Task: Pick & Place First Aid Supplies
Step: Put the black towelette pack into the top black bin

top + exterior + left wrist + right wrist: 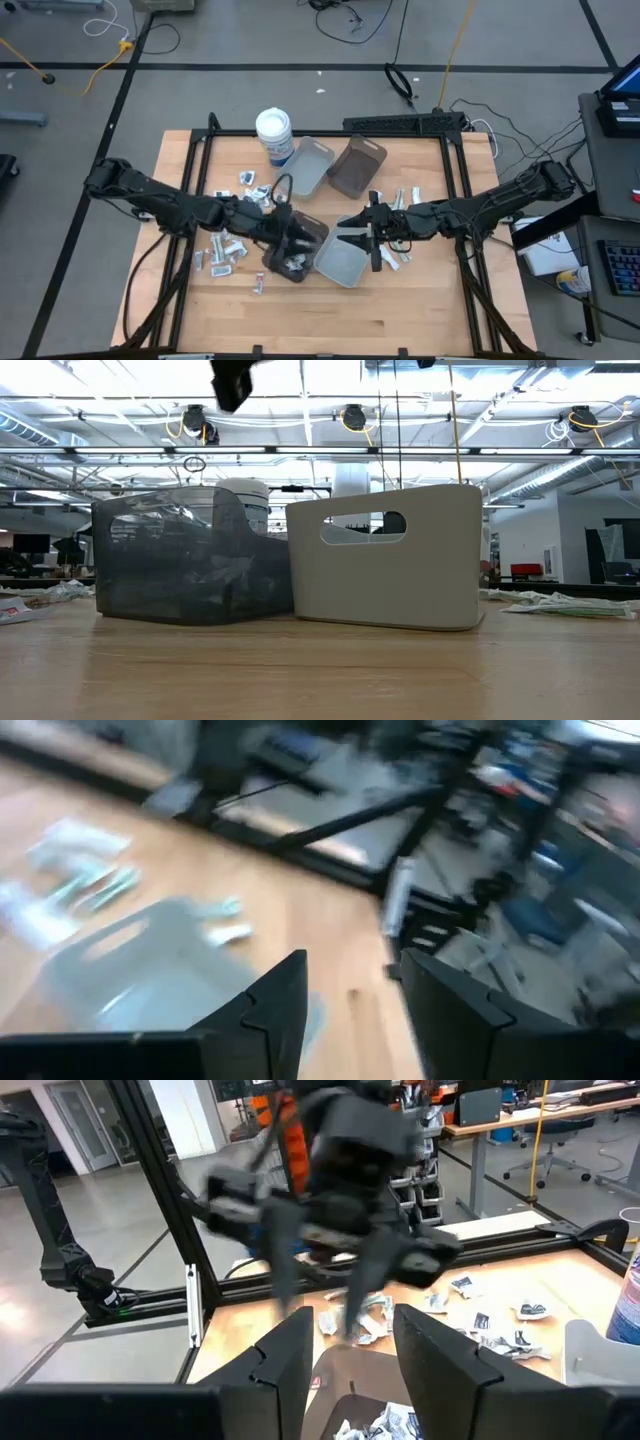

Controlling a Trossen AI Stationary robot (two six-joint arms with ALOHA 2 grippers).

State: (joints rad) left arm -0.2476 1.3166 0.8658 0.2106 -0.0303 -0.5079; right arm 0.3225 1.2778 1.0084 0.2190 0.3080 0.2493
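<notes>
Small white and silvery packets, the first aid supplies, lie scattered on the wooden table at the left (225, 250), near the tub (255, 190) and at the right (405, 205). More of them lie inside a dark clear tray (297, 252) (370, 1422). My left gripper (290, 240) (350, 965) hangs over that tray, open, with nothing between its fingers. My right gripper (372, 235) (350, 1325) hovers over the far end of a light grey tray (340, 262), also open and with nothing in it. In the low view the dark tray (190, 570) and the grey tray (390, 555) stand side by side.
A white round tub with a blue label (273, 135) stands at the far left of the table. A second grey tray (312, 165) and a brown tray (356, 165) sit at the far middle. Bare wood lies along the near edge (330, 320).
</notes>
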